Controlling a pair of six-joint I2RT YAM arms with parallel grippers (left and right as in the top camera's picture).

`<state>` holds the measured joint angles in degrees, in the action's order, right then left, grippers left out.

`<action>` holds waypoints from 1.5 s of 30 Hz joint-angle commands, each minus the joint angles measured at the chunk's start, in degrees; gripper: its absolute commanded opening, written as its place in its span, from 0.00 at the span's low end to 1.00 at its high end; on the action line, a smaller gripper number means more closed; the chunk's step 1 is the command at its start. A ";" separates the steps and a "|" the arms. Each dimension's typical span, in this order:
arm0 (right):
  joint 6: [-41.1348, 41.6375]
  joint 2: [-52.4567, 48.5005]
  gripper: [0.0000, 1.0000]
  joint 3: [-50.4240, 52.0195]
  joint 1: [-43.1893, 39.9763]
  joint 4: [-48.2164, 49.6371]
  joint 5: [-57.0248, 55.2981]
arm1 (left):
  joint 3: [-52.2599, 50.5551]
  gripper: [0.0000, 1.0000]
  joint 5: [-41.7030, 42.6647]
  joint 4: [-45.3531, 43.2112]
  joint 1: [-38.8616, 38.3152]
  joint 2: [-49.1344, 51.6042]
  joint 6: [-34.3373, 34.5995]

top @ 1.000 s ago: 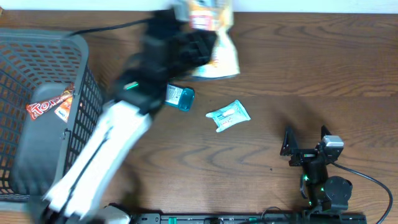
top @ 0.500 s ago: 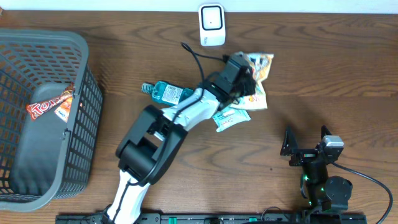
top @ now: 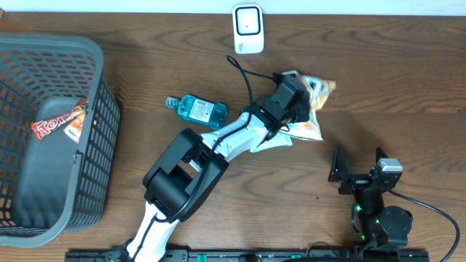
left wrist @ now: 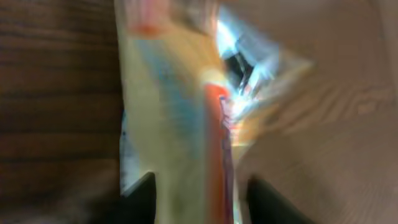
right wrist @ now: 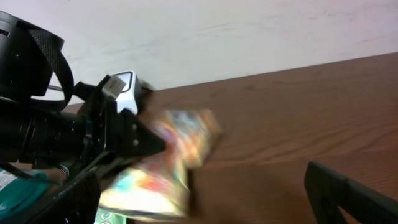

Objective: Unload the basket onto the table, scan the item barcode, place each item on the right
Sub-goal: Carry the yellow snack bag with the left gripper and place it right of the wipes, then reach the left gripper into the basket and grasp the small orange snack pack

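Yellow snack bag (left wrist: 174, 124) between parted left jaws, right jaws spread, basket (top: 51, 41) only overhead.

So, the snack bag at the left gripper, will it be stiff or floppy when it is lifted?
Probably floppy: the snack bag looks like thin, crinkled film, and its outline is uneven. It is likely light for its size, since it seems puffed rather than packed. The shiny glare in the left wrist view suggests a slippery surface.
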<state>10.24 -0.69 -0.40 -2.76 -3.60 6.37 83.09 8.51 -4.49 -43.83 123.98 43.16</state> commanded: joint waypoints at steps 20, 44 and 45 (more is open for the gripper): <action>0.42 0.31 0.99 0.09 0.20 -0.13 -0.22 | 1.20 0.97 -17.62 29.55 18.14 -46.82 -28.87; 0.42 0.31 0.99 0.09 0.20 -0.13 -0.22 | 1.20 0.98 8.68 55.58 78.64 -40.46 -15.02; 0.42 0.31 0.99 0.09 0.20 -0.13 -0.22 | 1.18 0.98 9.70 55.84 78.97 -38.51 -15.02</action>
<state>10.24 -0.69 -0.40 -2.76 -3.60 6.39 83.83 6.57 50.57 33.36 79.59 27.53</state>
